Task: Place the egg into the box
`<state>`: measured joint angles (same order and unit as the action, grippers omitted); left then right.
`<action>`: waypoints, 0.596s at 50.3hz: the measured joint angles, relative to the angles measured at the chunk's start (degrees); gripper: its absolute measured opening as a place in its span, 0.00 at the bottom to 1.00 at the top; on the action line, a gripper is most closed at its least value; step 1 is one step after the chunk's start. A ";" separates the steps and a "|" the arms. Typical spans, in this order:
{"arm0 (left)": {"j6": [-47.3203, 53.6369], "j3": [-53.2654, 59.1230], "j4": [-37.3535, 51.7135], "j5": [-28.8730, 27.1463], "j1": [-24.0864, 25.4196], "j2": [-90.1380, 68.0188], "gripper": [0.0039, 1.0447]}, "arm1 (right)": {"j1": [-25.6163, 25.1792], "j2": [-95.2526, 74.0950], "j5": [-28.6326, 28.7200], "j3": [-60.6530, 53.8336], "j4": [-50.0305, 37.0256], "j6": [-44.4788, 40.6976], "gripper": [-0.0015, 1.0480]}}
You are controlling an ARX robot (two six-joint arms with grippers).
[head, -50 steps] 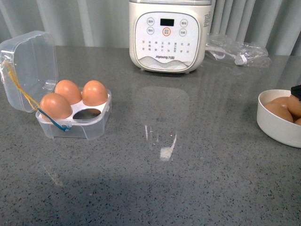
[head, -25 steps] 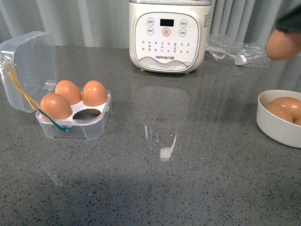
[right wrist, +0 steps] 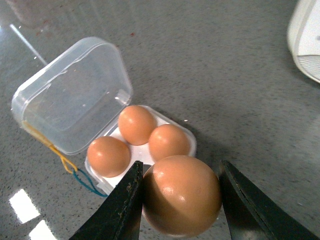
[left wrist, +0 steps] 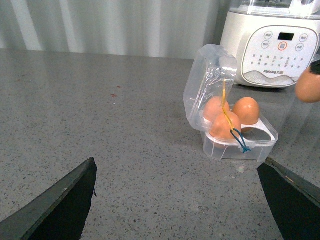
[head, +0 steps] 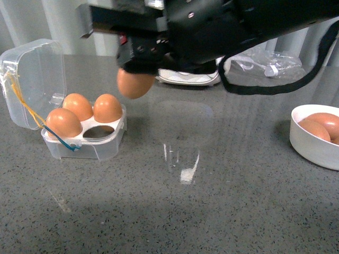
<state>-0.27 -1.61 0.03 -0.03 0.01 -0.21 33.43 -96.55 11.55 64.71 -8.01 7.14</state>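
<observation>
about midway through. already taken up from the bowl (head: 312, 151) at the right edge of the worktop (head: 222, 211) and brought across. clenched on the egg (head: 135, 83) with the right hand (head: 136, 69), fingers (right wrist: 127, 200) tight against its two sides, up in the air and touching nothing below. hanging just beside the box (head: 87, 145), on the side toward the worktop's middle and a little toward the far edge, not yet over it.

in the box, near the left edge with the lid (head: 32, 79) thrown back: three brown eggs seated and one hole (head: 99, 131) bare, the one toward the front edge on the side facing the middle.

left to do, as a judgement: shift over that bare hole, lower, release. nothing in the task about shutting the lid.

as for the left hand (left wrist: 178, 164): spread wide, gripping nothing, low over the worktop and well apart from the box.

against half a second ago: then up near the far right corner, above the bowl, with only the egg and a scrap of the hand in sight; now swept across in front of the cooker (left wrist: 272, 45) to the box's side, hiding most of the cooker from the front view behind the dark arm (head: 254, 21). against a second ago: then down at the bowl. no change to the three seated eggs or the bare hole.
</observation>
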 joint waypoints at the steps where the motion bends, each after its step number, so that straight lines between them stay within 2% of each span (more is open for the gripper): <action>1: 0.02 0.00 0.00 0.00 0.00 0.00 0.94 | 0.57 -0.66 0.02 0.48 0.09 -0.44 0.37; 12: 0.00 0.00 0.00 0.00 0.00 0.00 0.94 | 3.65 -4.11 0.13 4.50 1.38 -1.42 0.37; 30: 0.00 0.00 0.00 -0.02 0.00 0.00 0.94 | 4.28 -5.46 -1.11 6.08 2.60 -2.01 0.37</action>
<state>-0.27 -1.61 0.03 -0.05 0.01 -0.21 37.71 -102.02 10.44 70.78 -5.41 5.13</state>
